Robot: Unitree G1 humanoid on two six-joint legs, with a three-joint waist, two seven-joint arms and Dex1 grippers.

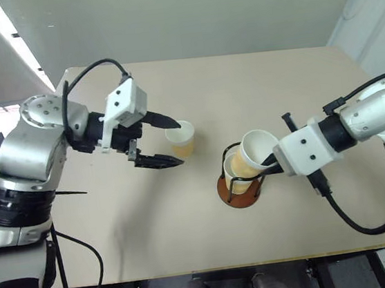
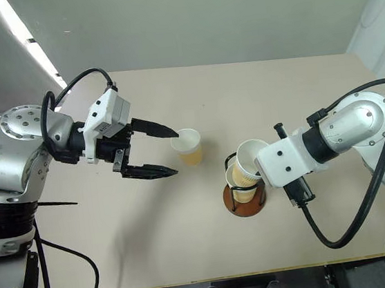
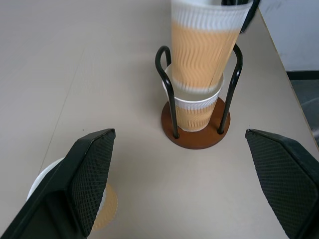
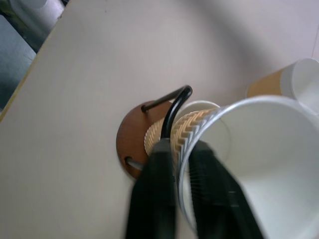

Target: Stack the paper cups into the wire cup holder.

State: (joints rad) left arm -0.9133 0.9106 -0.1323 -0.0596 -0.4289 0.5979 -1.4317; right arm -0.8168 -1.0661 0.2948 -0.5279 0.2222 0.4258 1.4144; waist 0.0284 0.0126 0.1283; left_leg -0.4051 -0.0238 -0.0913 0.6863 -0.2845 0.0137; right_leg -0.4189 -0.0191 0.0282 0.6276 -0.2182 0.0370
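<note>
The wire cup holder (image 1: pixel 240 193), a reddish-brown disc with black wire loops, stands right of the table's middle with one paper cup (image 1: pixel 235 172) seated in it. A second paper cup (image 1: pixel 258 148) leans above it, its bottom inside the seated cup. My right gripper (image 1: pixel 272 160) is shut on this cup's rim, one finger inside and one outside (image 4: pixel 155 189). A third paper cup (image 1: pixel 181 139) stands upright on the table to the left. My left gripper (image 1: pixel 179 144) is open, one finger above that cup and the other off to the side, without touching it.
The beige table (image 1: pixel 153 225) reaches to a front edge near me and a right edge beyond the holder. A black cable (image 1: pixel 358 222) hangs from my right arm over the table's right front corner.
</note>
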